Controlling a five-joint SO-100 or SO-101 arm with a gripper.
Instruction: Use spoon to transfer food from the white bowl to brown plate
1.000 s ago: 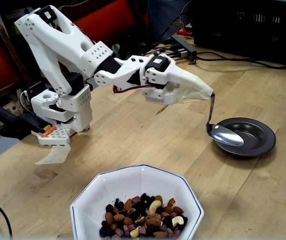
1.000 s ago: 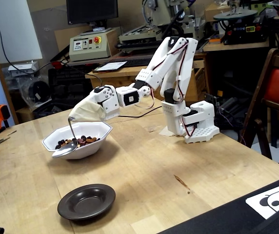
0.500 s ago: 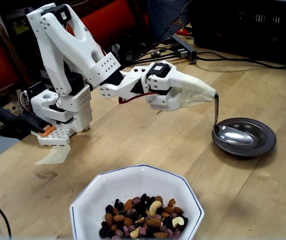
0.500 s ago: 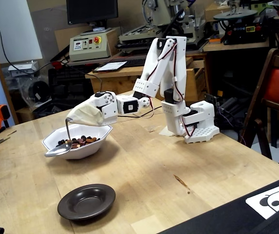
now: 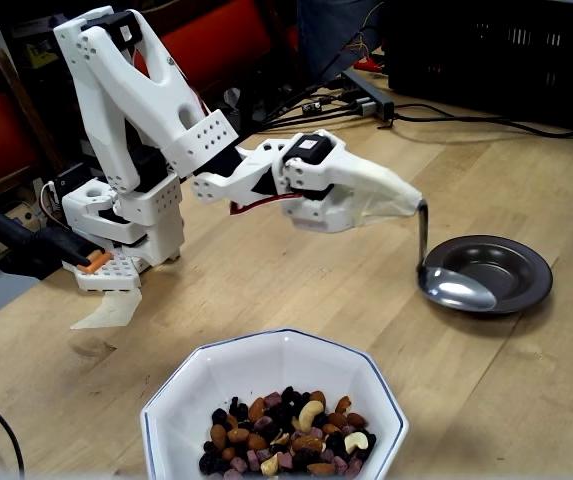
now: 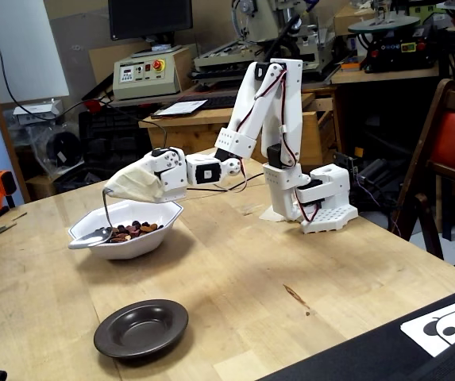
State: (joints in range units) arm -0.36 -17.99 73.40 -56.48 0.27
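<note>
One white arm on pale wood table (image 5: 266, 270). Gripper (image 5: 406, 200) wrapped in beige tape, jaws hidden, state impossible to tell. Shiny metal spoon (image 5: 454, 288) hanging from taped tip; seen over dark plate's (image 5: 521, 270) left rim in one fixed view, beside octagonal white bowl (image 6: 163, 214) in another. Glossy nuts and dark fruit (image 5: 291, 435) heaped in bowl. Cables, black crate far behind.

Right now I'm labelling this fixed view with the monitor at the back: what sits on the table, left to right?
Spoon → white bowl holding the food → brown plate nearer the camera → arm's white base.
</note>
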